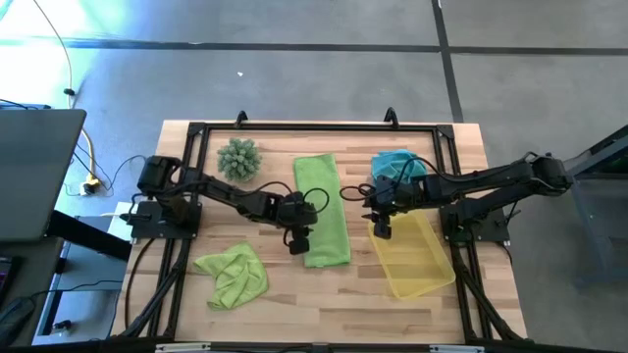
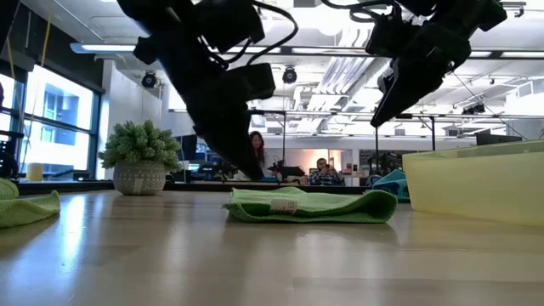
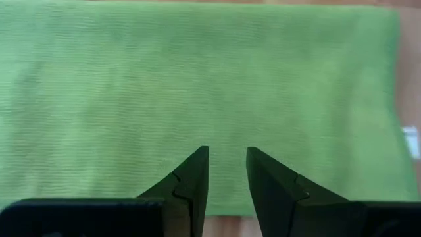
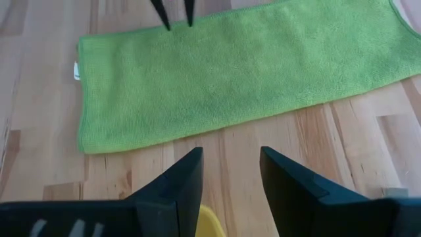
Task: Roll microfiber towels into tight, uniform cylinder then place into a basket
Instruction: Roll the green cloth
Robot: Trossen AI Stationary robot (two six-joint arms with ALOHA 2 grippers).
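A lime green towel (image 1: 324,211) lies flat at the table's middle as a long folded strip; it also shows in the low view (image 2: 310,206). My left gripper (image 3: 227,153) points down at its left long edge near the near end, fingers a little apart. A second lime green towel (image 1: 234,275) lies crumpled at the near left. The teal towel (image 1: 397,165) lies bunched at the far right. The yellow basket (image 1: 412,255) stands on the table at the right. My right gripper (image 4: 230,153) is open and empty, above the basket's far left corner. My left gripper points down at the flat towel's left long edge (image 4: 172,36), its fingertips (image 4: 163,23) a little apart and across that edge. I cannot tell whether they touch the cloth. The towel lies flat on the table with no fold raised between them.
A spiky green plant ball (image 1: 238,157) in a pot stands at the far left. A black frame rail (image 1: 314,127) runs along the table's far edge. Bare wood lies between the flat towel and the basket (image 4: 263,151). People show in the room behind (image 2: 321,170).
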